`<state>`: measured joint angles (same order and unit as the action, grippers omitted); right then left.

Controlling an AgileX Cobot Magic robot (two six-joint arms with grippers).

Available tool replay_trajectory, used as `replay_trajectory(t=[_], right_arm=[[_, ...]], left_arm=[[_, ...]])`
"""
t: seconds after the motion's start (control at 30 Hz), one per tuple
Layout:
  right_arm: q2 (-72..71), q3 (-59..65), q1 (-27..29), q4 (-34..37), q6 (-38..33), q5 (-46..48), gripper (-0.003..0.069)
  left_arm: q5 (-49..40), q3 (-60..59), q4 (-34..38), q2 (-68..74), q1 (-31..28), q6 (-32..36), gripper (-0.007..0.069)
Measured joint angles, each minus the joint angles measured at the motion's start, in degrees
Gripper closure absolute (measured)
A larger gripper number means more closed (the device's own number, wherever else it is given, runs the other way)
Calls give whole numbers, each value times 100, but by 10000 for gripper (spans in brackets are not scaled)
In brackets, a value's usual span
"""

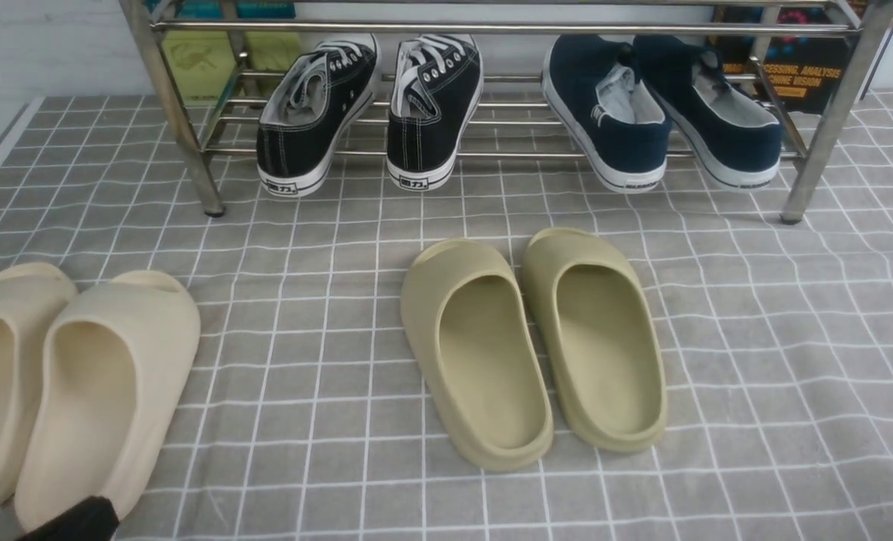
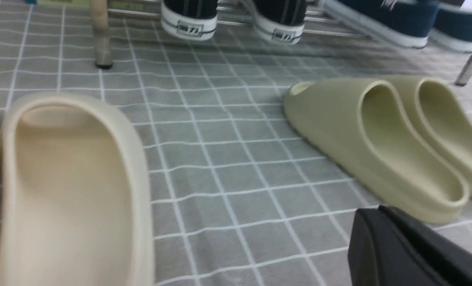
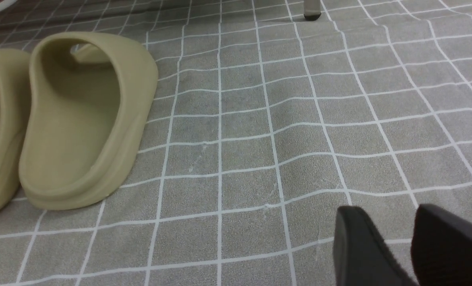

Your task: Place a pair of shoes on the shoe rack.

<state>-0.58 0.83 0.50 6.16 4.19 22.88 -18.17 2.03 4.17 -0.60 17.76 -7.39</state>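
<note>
On the grey checked cloth (image 1: 755,315) in front of the shoe rack (image 1: 183,143) lie two pairs of foam slides: the olive slides (image 1: 537,346) rest side by side just short of the rack's middle, heels toward the camera, and the beige slides (image 1: 63,383) sit well off toward the rack's left leg side, near the cloth's edge. Neither pair touches the rack, and the cloth between them and the rack is bare. On the rack's low bars, next to the black pair, stand navy slip-on sneakers (image 1: 664,113), toes pointing inward. The pair of shoes (image 1: 371,105), black canvas with white laces, white stitching and white soles, sits on the same low bars toward the rack's left leg, heels hanging over the front bar, toes tilted upward. The left gripper (image 2: 411,250) hangs low above the cloth beside the beige slides, jaws pressed together and empty. The right gripper (image 3: 395,246) hovers over bare cloth near the olive slides, its fingers slightly apart, holding nothing.
</note>
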Motion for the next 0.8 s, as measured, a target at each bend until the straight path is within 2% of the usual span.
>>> replay_trajectory(t=[0.1, 0.23, 0.37, 0.53, 0.8], right_arm=[[0, 0, 5, 0, 0, 0, 419], [0, 0, 5, 0, 0, 0, 419], [0, 0, 5, 0, 0, 0, 419], [0, 0, 5, 0, 0, 0, 419], [0, 0, 5, 0, 0, 0, 419]], left_arm=[[242, -253, -417, 0, -448, -692, 638], [466, -351, -765, 0, -911, -1068, 638], [315, -362, -793, 0, -1106, -951, 638], [-394, -376, -417, 0, -1113, -441, 638], [-470, -376, -372, 0, -1113, -326, 638]])
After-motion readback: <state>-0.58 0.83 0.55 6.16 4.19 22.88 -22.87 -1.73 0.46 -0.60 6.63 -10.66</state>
